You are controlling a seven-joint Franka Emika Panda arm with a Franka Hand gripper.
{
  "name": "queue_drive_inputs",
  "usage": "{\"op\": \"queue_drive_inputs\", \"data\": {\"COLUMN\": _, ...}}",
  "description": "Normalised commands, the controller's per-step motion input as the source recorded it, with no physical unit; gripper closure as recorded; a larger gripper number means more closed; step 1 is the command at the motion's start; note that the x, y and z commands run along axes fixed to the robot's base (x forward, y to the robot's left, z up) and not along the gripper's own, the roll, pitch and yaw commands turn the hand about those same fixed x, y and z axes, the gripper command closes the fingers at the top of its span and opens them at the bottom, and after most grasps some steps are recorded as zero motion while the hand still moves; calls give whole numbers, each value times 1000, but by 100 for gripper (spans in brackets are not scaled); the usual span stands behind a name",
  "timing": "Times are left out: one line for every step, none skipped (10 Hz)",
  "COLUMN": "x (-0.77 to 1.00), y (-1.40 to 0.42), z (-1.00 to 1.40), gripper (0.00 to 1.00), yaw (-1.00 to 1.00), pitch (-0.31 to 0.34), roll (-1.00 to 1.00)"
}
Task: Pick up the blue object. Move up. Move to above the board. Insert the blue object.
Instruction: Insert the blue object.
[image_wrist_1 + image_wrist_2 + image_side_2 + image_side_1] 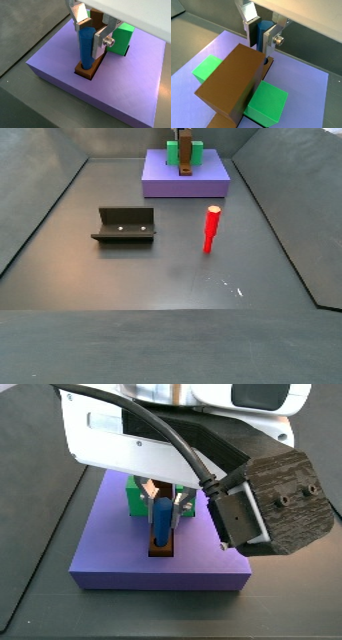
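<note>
End effector (92, 31): over the purple slab, at 12 o'clock of the counter in a side view (183, 140). Silver fingers (101, 41) pinch the upper part of the peg between them, plates upright, seemingly to keep the piece vertical.

Peg (85, 47): blue, slim, upright in both wrist views (265, 31). Its lower end stands in the low foot of the board, at the hole; how deep it sits cannot be told. In a side view it shows as a blue column under the wrist (162, 522).

Board (234, 83): brown, long and narrow, standing upright on the slab. Its low foot carries the peg (87, 70); the rest rises between the green blocks, which likely hold it in line.

Green blocks: one either side of the board (207, 68) (268, 101), touching or just beside it.

Slab (63, 65): purple, broad, bearing board and blocks; it raises the work above the counter.

Stick (211, 229): red, upright, alone mid-counter at 3 o'clock of the fixture, well apart from the slab.

Fixture (124, 226): dark bracket, at 9 o'clock of the stick, unused.

Counter (160, 278): dark grey, walled.

Status, as judged: insertion under way or near done; release not yet made.
</note>
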Motion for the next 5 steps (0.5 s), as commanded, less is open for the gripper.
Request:
{"op": "queue_drive_inputs", "data": {"x": 29, "y": 0, "z": -820, "gripper": 100, "yaw": 0, "pitch": 1, "roll": -86}}
{"op": "queue_drive_inputs", "data": {"x": 69, "y": 0, "z": -897, "gripper": 100, "yaw": -100, "pitch": 51, "roll": -69}}
{"op": "queue_drive_inputs", "data": {"x": 31, "y": 0, "z": -846, "gripper": 100, "yaw": -120, "pitch": 50, "roll": -59}}
{"op": "queue_drive_inputs", "data": {"x": 0, "y": 0, "z": -620, "gripper": 100, "yaw": -60, "pitch": 4, "roll": -7}}
{"op": "queue_drive_inputs", "data": {"x": 0, "y": 0, "z": 0, "gripper": 100, "yaw": 0, "pitch": 0, "roll": 0}}
